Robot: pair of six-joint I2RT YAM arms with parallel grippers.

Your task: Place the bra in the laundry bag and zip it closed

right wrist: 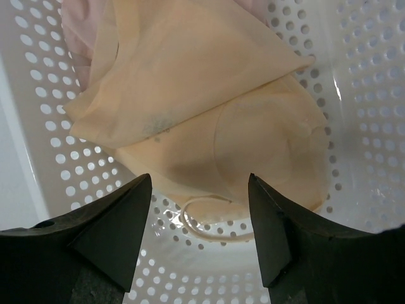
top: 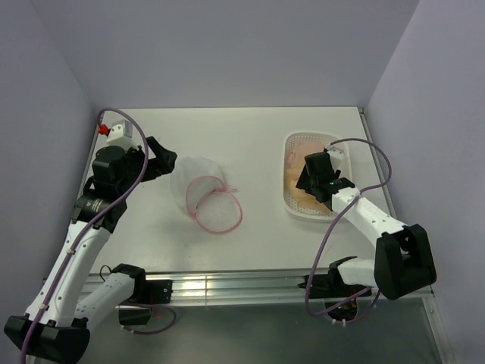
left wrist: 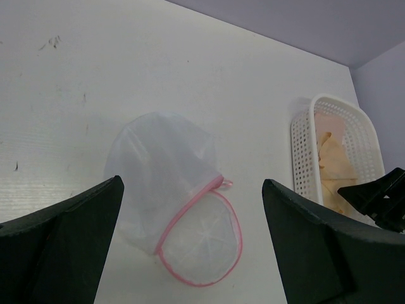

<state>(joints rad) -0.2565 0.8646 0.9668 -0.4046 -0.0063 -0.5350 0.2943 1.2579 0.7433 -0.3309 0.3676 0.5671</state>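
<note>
The peach-tan bra [right wrist: 202, 120] lies folded in the white perforated basket [top: 294, 206], a thin strap looping out at its near edge. It also shows in the left wrist view [left wrist: 334, 166]. My right gripper [right wrist: 201, 218] is open just above the bra's near edge, inside the basket; in the top view it [top: 314, 182] covers most of the bra. The round white mesh laundry bag [top: 206, 196] with a pink zipper rim lies on the table, its mouth open. My left gripper [left wrist: 190, 253] is open and empty, hovering left of the bag [left wrist: 171, 190].
A paler pink garment [right wrist: 79, 38] lies under the bra at the basket's far end. The basket walls [right wrist: 373, 95] close in around my right fingers. Purple walls bound the white table [top: 250, 144] on three sides.
</note>
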